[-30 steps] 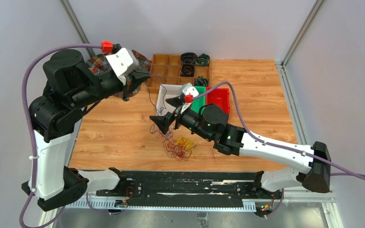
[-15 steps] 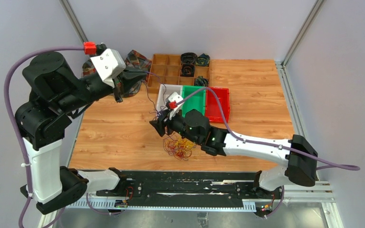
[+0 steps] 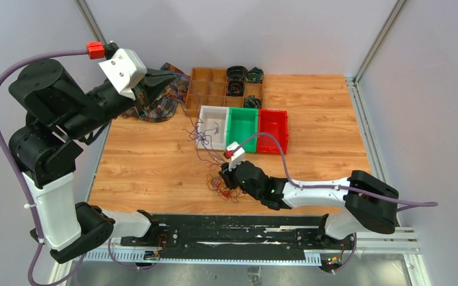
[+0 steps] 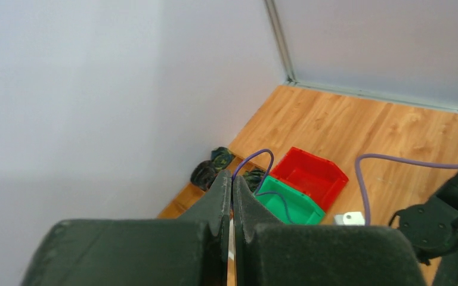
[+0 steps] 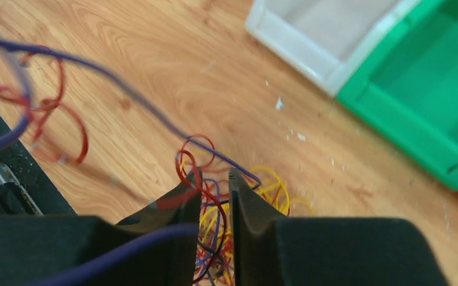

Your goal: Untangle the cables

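The cables [image 3: 225, 186] lie as a tangle of yellow, red and purple strands on the wooden table near its front edge. My right gripper [image 3: 222, 177] is low over the tangle. In the right wrist view its jaws [image 5: 214, 176] stand a narrow gap apart, with strands of the cables [image 5: 262, 190] running between them. My left gripper [image 3: 183, 77] is raised at the back left, shut on one thin purple strand [image 3: 198, 134] that stretches from it down to the tangle. The left wrist view shows that strand [image 4: 262, 156] arching out from the tips of the left gripper [image 4: 231, 179].
A white bin [image 3: 206, 116], a green bin [image 3: 243, 111] and a red bin [image 3: 276, 113] stand side by side behind the tangle. A wooden compartment tray [image 3: 209, 89] and a plaid cloth [image 3: 161, 98] sit further back. The dark rail [image 3: 232, 223] runs along the near edge.
My right gripper has dropped from high above the table to low over the tangle and its jaws have narrowed. The left gripper has drawn up and back to the left, pulling the purple strand longer.
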